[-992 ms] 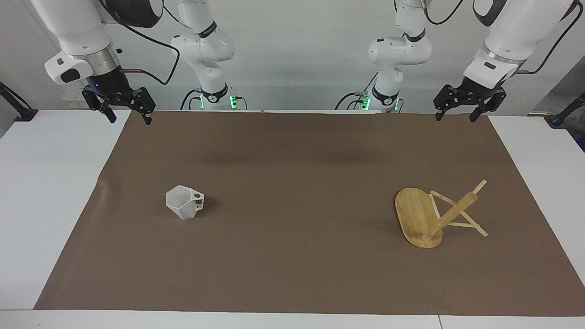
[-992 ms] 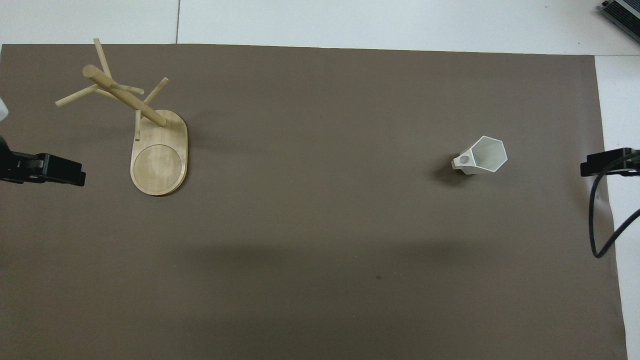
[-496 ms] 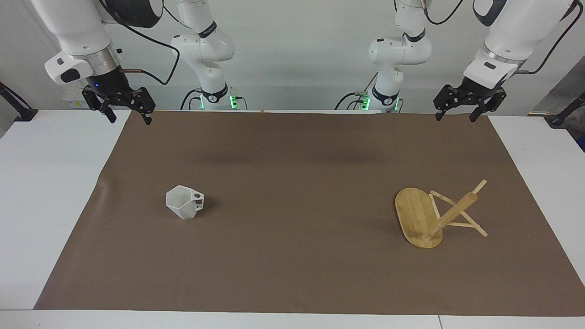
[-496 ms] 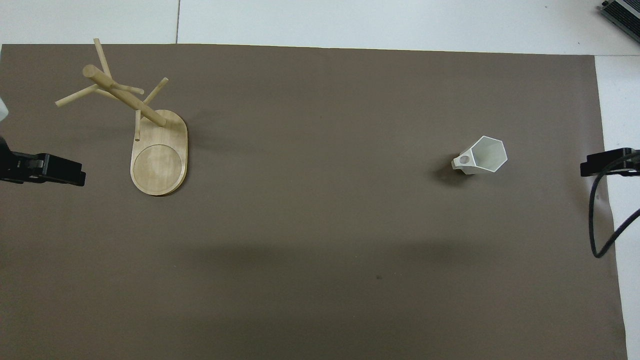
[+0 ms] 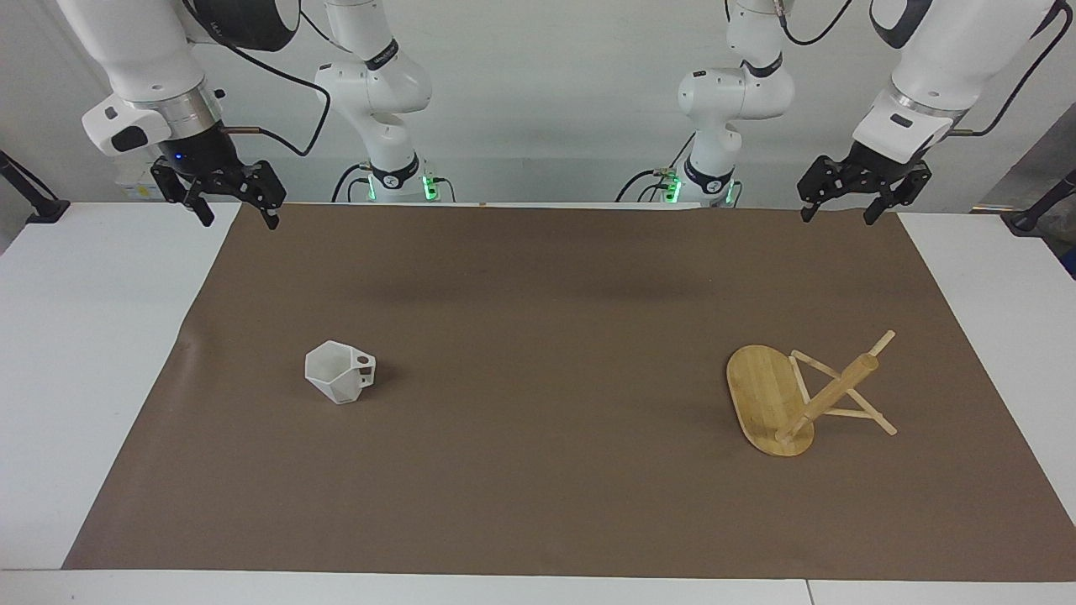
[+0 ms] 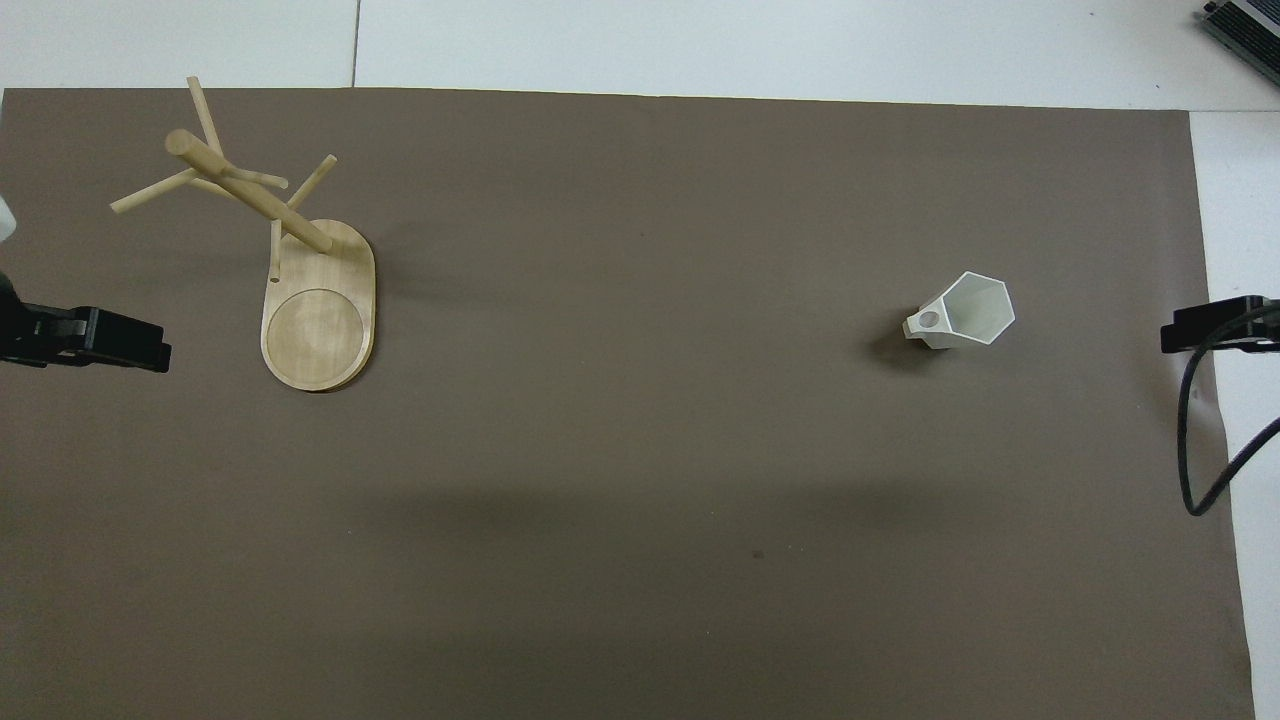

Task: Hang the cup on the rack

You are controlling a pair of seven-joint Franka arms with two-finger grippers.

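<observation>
Cup (image 5: 340, 382) and rack (image 5: 769, 402) sit apart; left hand (image 5: 835, 212) and right hand (image 5: 237, 217) hang spread.

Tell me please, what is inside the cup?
Nothing shows inside the cup: the overhead view looks into its open mouth and shows only bare white inner walls. The very bottom is in shade and partly hidden by the rim.
</observation>
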